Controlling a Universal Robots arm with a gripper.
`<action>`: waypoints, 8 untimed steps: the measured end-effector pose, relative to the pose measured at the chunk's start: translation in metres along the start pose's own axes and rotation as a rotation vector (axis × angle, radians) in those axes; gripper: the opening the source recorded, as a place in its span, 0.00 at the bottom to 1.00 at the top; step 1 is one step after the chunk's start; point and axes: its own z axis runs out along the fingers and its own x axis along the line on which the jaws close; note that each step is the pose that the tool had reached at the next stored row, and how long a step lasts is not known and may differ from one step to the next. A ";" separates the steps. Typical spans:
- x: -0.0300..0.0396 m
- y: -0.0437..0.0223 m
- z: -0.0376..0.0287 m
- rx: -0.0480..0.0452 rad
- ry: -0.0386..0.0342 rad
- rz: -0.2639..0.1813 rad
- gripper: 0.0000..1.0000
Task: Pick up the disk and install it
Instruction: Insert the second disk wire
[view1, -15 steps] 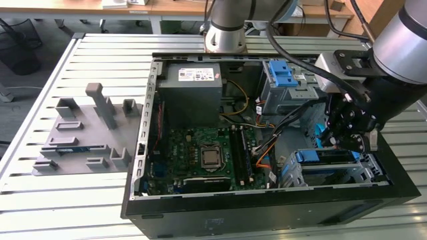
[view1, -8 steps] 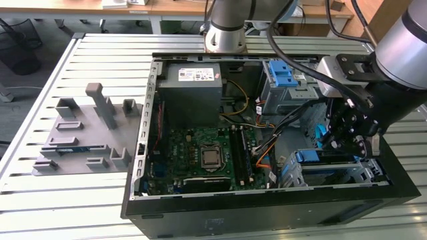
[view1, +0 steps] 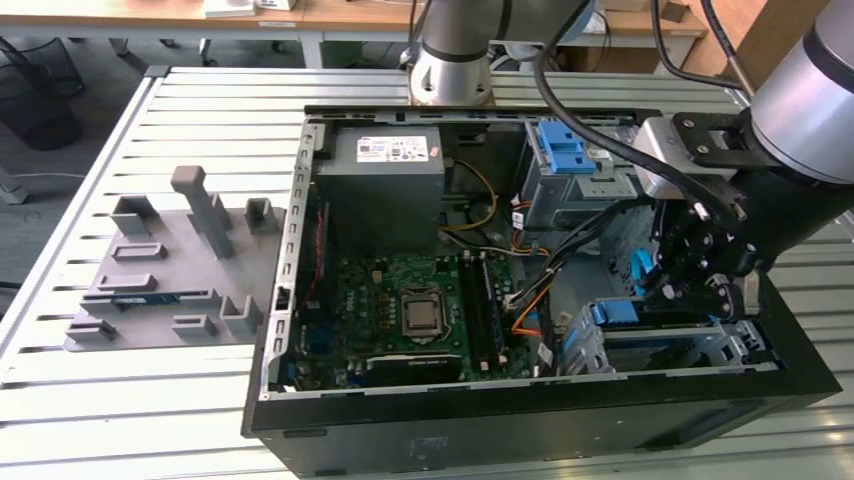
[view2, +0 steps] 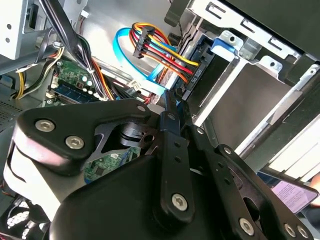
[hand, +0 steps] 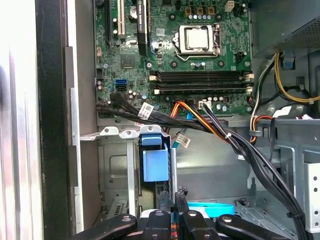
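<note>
First wrist view puts the gripper (hand: 177, 197) nearest, fingertips pressed together above the blue-latched drive cage (hand: 112, 165), where I cannot tell the disk apart, then the cables (hand: 131, 113), then the motherboard (hand: 165, 65) beyond.

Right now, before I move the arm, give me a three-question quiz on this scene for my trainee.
1. Choose: the gripper is in the computer case toward A) the exterior view's left, B) the exterior view's right.
2. True or false: the motherboard lies exposed.
3. Fill in: the plastic latch on the drive cage is ____.
Key: 1 B; 2 true; 3 blue.
</note>
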 end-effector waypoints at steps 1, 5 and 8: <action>0.0006 -0.0001 0.0001 0.0000 0.0000 0.000 0.16; 0.0019 -0.0002 0.0008 0.0000 -0.0002 0.000 0.16; 0.0022 -0.0009 0.0012 0.0000 0.0000 0.000 0.16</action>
